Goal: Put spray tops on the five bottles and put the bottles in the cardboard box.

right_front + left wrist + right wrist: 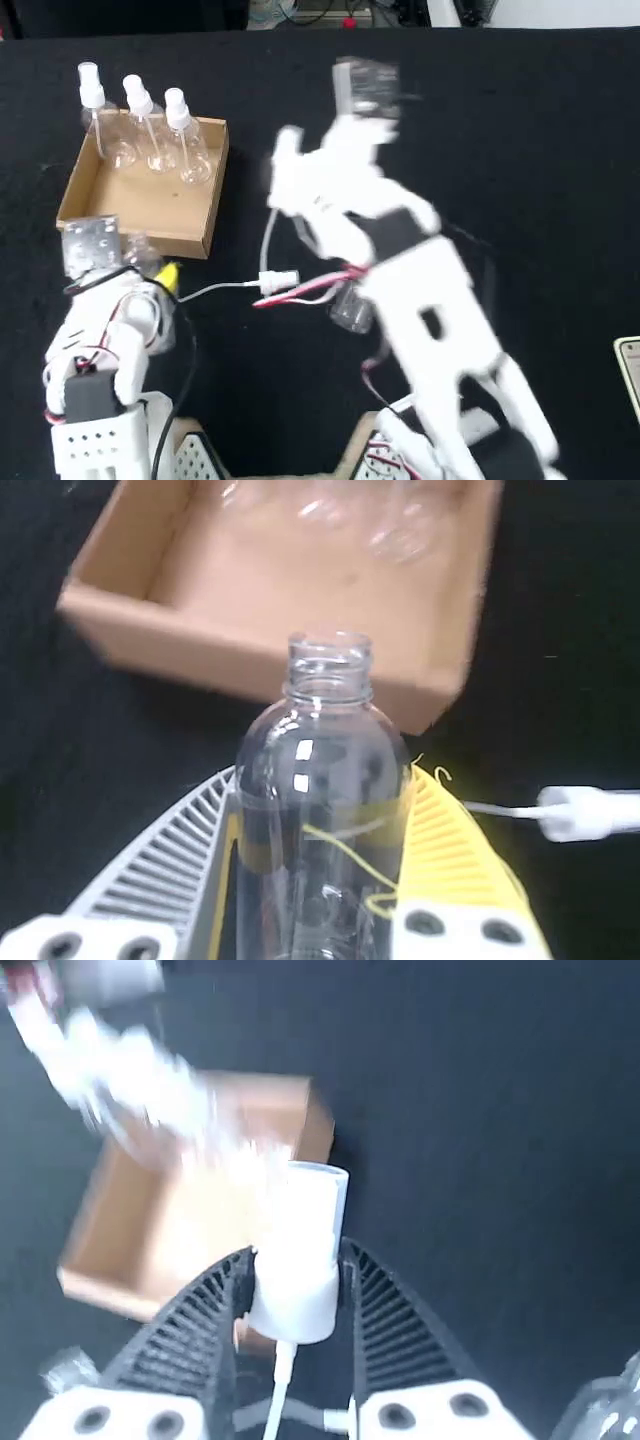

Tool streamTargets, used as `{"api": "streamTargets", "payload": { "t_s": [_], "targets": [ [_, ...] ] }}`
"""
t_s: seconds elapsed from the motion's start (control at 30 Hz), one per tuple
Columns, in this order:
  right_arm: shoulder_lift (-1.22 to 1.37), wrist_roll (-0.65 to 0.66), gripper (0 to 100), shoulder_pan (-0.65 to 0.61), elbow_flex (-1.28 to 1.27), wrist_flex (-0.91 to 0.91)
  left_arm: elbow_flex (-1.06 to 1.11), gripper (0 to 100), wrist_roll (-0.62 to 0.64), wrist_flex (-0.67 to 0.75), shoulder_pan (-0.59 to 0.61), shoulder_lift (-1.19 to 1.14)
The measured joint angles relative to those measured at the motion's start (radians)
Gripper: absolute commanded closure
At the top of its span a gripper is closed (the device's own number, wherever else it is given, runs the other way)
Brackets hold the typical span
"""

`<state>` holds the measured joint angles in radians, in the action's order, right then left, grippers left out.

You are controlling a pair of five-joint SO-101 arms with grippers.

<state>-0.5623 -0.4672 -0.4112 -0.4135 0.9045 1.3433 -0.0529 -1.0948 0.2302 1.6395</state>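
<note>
My left gripper (322, 815) is shut on a clear bottle (322, 735) with an open neck and no top, held upright just in front of the cardboard box (250, 665). In the high view this gripper (152, 270) sits at the box's (140, 200) near corner. Three bottles with spray tops (150, 130) stand along the box's far wall. My right gripper (295, 1265) is shut on a white spray top (300, 1230) whose tube hangs below it. That gripper (283, 165) hovers to the right of the box. Another spray top (278, 282) lies on the table, and a topless bottle (352, 310) lies under the right arm.
The black table has open room right of the right arm and behind the box. A pale flat object (630, 365) lies at the table's right edge. Cables run along the back edge (330, 15). Both arm bases stand at the table's near edge.
</note>
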Motion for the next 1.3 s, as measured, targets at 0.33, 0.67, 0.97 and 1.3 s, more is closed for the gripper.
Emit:
{"api": "streamTargets", "payload": {
  "t_s": [0.33, 0.67, 0.97, 1.3],
  "targets": [
    [-0.247, 0.002, 98.7, 0.097, 0.000, -0.146, 0.066, 87, -0.021, 0.316, -0.362, -0.002],
    [-0.247, 0.002, 98.7, 0.049, -0.130, -0.509, 0.267, 88, -0.023, 0.641, -0.460, -0.002],
    [-0.247, 0.003, 98.7, -0.035, -0.262, -0.736, 0.321, 88, -0.023, 0.740, -0.460, -0.002],
    [-0.247, 0.083, 98.7, -0.037, -0.267, -0.746, 0.321, 88, 0.084, 0.740, -0.460, -0.002]
  ]
}}
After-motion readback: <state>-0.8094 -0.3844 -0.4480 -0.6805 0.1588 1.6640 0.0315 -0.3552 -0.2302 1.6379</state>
